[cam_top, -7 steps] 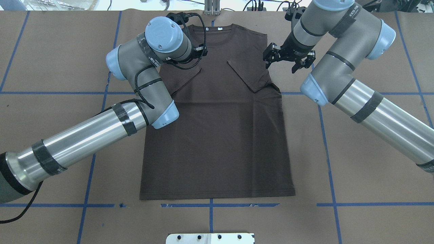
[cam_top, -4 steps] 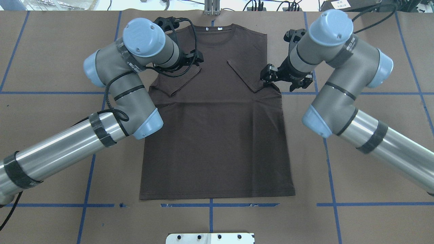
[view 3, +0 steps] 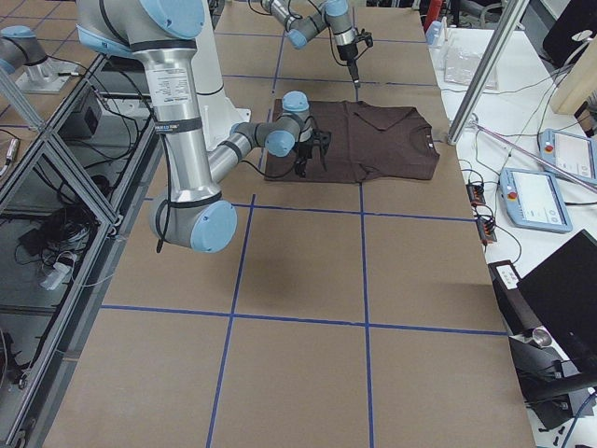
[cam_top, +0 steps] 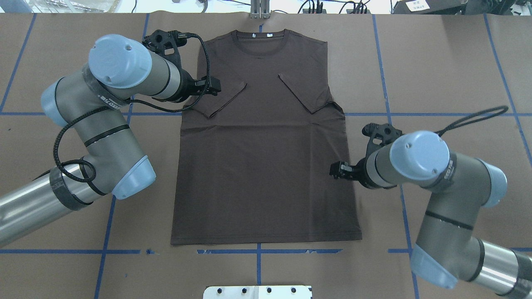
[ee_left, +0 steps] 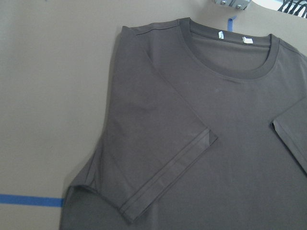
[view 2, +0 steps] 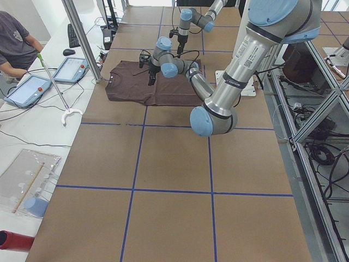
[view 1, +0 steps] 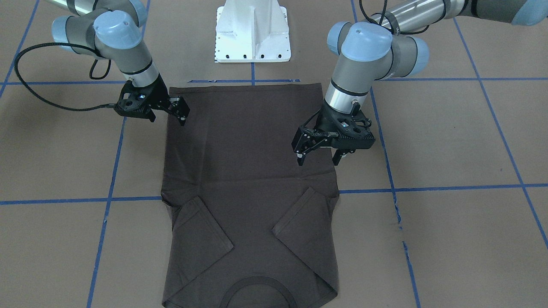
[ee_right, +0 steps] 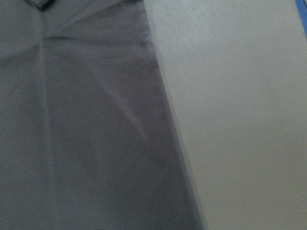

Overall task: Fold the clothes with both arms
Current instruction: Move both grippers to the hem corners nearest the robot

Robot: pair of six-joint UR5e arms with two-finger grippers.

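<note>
The clothes are one dark brown T-shirt [cam_top: 266, 166] lying flat on the table, collar [cam_top: 260, 39] away from the robot. Both sleeves are folded inward onto the chest, the left sleeve [cam_top: 222, 99] and the right sleeve [cam_top: 305, 93]. My left gripper [view 1: 319, 159] hovers open above the shirt's left edge near the armpit and holds nothing; overhead it shows beside the folded left sleeve [cam_top: 210, 88]. My right gripper [view 1: 168, 118] hangs open over the shirt's right edge, about mid-body [cam_top: 337, 171]. The left wrist view shows collar [ee_left: 230, 62] and sleeve; the right wrist view shows the blurred shirt edge [ee_right: 158, 120].
Brown paper with blue tape lines [cam_top: 257, 251] covers the table. The white base pedestal [view 1: 252, 34] stands just behind the hem. A metal post [cam_top: 259, 8] rises beyond the collar. A person [view 2: 13, 38] sits at a side bench with tablets.
The right gripper has moved from beside the right sleeve back along the shirt's right edge toward the hem. The left arm has drawn back to the left. The shirt lies unchanged.
</note>
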